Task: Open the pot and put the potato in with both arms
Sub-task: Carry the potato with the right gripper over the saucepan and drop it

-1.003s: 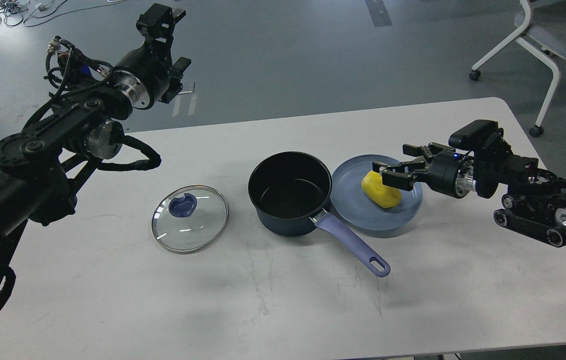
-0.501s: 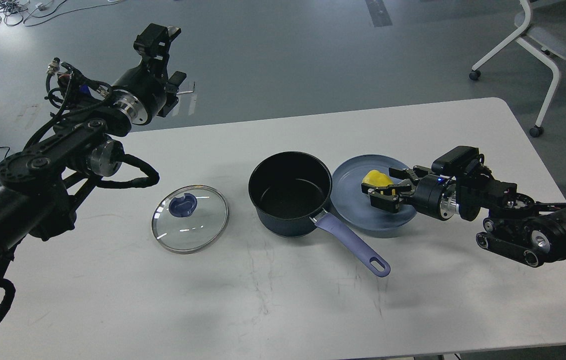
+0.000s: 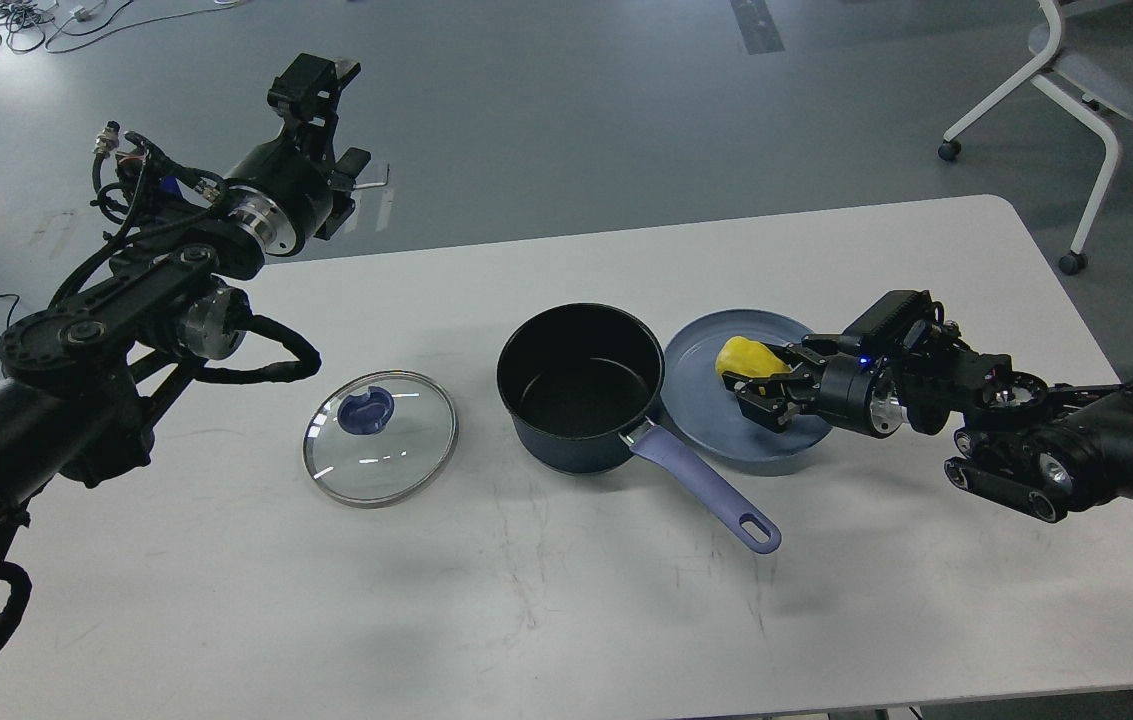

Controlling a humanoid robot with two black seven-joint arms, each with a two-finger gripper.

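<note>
The dark navy pot [image 3: 581,388] stands uncovered at the table's middle, its lavender handle [image 3: 706,487] pointing to the front right. The yellow potato [image 3: 744,357] lies on the flat blue plate [image 3: 701,415] just right of the pot. My right gripper [image 3: 764,382] reaches in from the right, low over the plate, with its fingers closed on the potato's right end. My left gripper [image 3: 336,120] is open and empty, raised high beyond the table's back left edge.
The glass lid [image 3: 381,437] with its purple knob lies flat on the white table [image 3: 566,600] left of the pot. A white chair [image 3: 1076,70] stands on the floor at the back right. Cables lie on the floor at the far left.
My right gripper dropped onto the plate, moved left and closed around the potato, which has shifted a little left. My left arm drew back slightly.
</note>
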